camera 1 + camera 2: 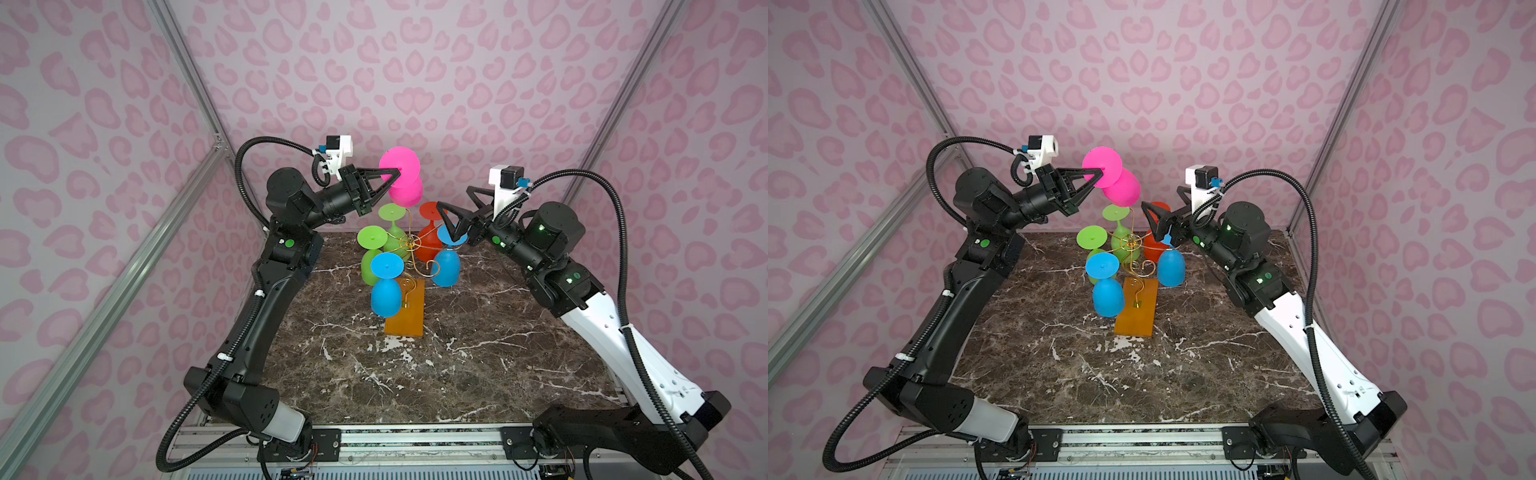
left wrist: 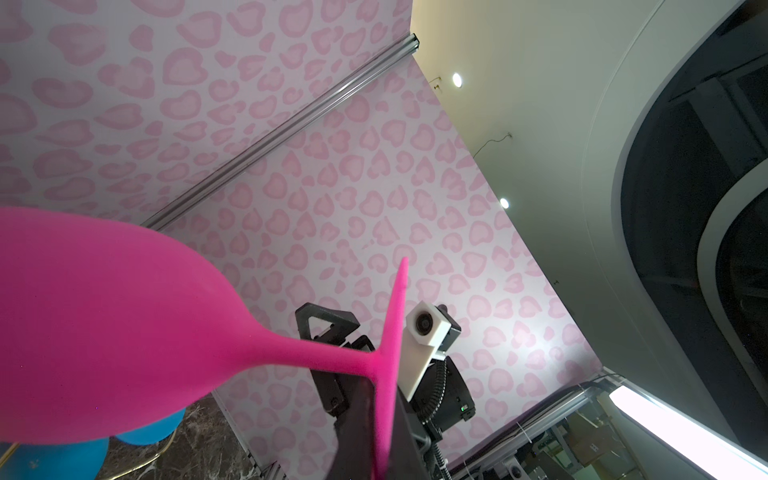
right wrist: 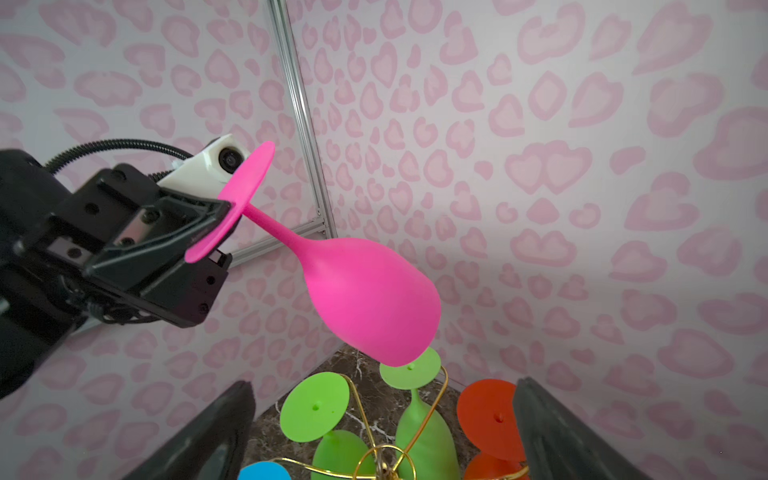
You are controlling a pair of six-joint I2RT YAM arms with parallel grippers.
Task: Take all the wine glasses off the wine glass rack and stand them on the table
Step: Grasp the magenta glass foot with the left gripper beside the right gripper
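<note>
A pink wine glass point(image 1: 405, 189) point(image 1: 1121, 189) hangs tilted above the wine glass rack point(image 1: 405, 318) point(image 1: 1136, 313), a gold wire stand on an orange-brown base. My left gripper point(image 1: 395, 172) point(image 1: 1100, 172) is shut on the glass's flat foot. In the left wrist view the pink glass point(image 2: 104, 324) fills the near side and the left gripper point(image 2: 384, 424) pinches the foot edge-on. Right of the rack's top, my right gripper point(image 1: 453, 198) point(image 1: 1160, 197) stands open and empty. In the right wrist view the pink glass point(image 3: 365, 299) hangs ahead of the right gripper point(image 3: 384, 415).
Hanging foot-up on the rack are two green glasses point(image 1: 372, 257), two blue glasses point(image 1: 386, 291) and a red glass point(image 1: 430, 243). The rack stands on a dark marble table point(image 1: 457, 374). Pink-patterned walls with aluminium posts point(image 1: 199, 95) close in the sides and back.
</note>
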